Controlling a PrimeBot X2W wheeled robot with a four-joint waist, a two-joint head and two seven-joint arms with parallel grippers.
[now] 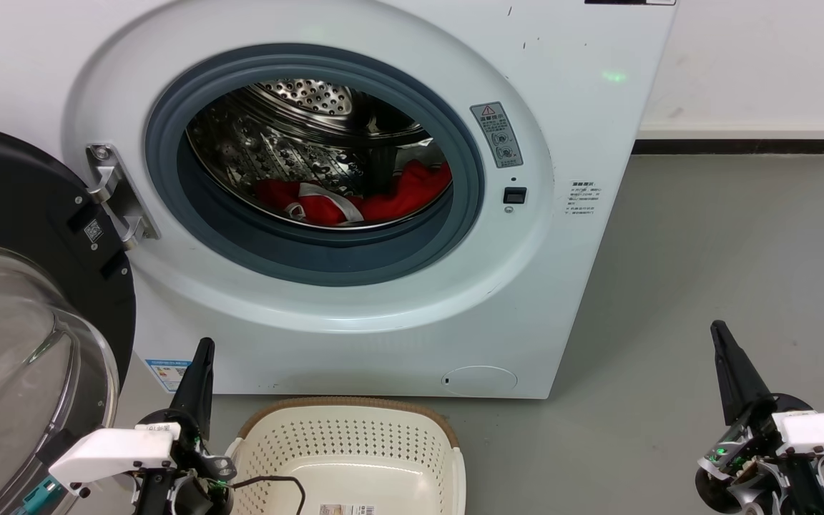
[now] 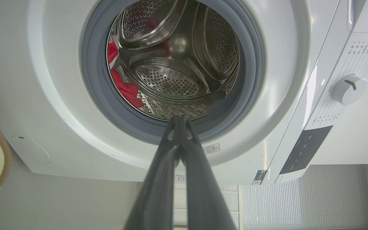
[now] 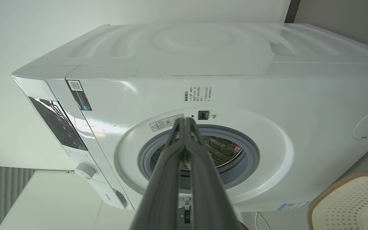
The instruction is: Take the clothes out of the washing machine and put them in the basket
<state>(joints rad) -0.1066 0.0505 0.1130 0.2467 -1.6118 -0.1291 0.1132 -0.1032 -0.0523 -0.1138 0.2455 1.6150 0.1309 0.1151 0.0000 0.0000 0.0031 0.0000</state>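
The white washing machine (image 1: 355, 307) stands with its door (image 1: 18, 300) swung open to the left. Red clothes (image 1: 390, 197) with white trim lie low in the steel drum, also seen as clothes (image 2: 125, 88) at the drum's left side. The cream basket (image 1: 355, 458) with a brown rim sits on the floor just in front of the machine, basket (image 3: 350, 204) at the lower right. My left gripper (image 1: 204, 350) is shut, empty, beside the basket's left edge, left gripper (image 2: 179, 118). My right gripper (image 1: 718, 330) is shut, empty, over the floor at right, right gripper (image 3: 185, 120).
The open door's glass bowl (image 1: 11, 372) bulges toward my left arm. Grey floor (image 1: 727, 272) stretches to the right of the machine, up to a white wall with a dark skirting (image 1: 741, 146). A black cable (image 1: 276, 483) loops over the basket's inside.
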